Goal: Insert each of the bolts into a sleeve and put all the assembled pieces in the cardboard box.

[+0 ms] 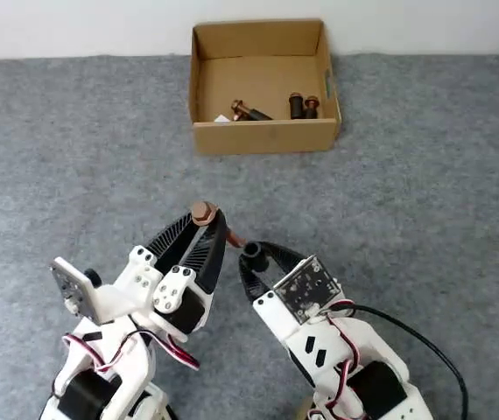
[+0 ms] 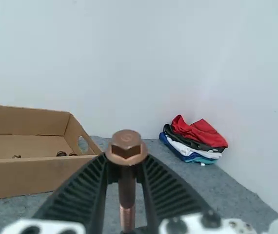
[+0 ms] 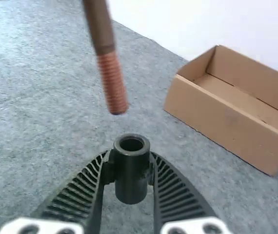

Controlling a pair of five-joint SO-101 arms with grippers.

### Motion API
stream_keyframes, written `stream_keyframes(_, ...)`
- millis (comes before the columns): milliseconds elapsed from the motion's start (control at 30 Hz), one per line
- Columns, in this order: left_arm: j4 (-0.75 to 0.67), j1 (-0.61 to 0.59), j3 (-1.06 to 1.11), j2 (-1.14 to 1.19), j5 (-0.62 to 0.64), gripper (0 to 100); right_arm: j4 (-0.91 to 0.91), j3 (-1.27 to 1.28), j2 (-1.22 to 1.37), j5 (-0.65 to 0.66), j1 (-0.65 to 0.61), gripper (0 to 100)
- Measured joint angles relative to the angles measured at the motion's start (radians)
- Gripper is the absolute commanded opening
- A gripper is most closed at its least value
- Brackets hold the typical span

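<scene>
The cardboard box (image 1: 263,136) sits far across the tabletop (image 1: 425,175). My left gripper (image 2: 126,168) clamps the bolt (image 2: 126,146) below its head, threaded end slanting toward the sleeve (image 3: 130,183). My right gripper (image 3: 130,163) pinches that sleeve, its bore facing the tip, not touching.

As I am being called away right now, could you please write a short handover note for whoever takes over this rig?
Left tool: shut on a bolt, gripped just under its head.
Right tool: shut on a sleeve, with its opening towards the bolt.
The bolt's threaded tip is close to the sleeve's opening but not yet in it.
Done: several pieces lie in the cardboard box; I cannot tell the exact count.
Left: insert this bolt into the sleeve, then put the assembly in the box.
</scene>
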Motion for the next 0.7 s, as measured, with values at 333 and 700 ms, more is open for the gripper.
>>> stream_keyframes(333, 0.000, 0.026, 0.011, 0.000, 0.031, 0, 0.000, 0.000, 0.000, 0.025, -0.002, 0.9)
stream_keyframes(700, -0.002, 0.041, 0.084, -0.009, -0.008, 0, -0.015, 0.003, 0.003, 0.083, 0.000, 0.9)
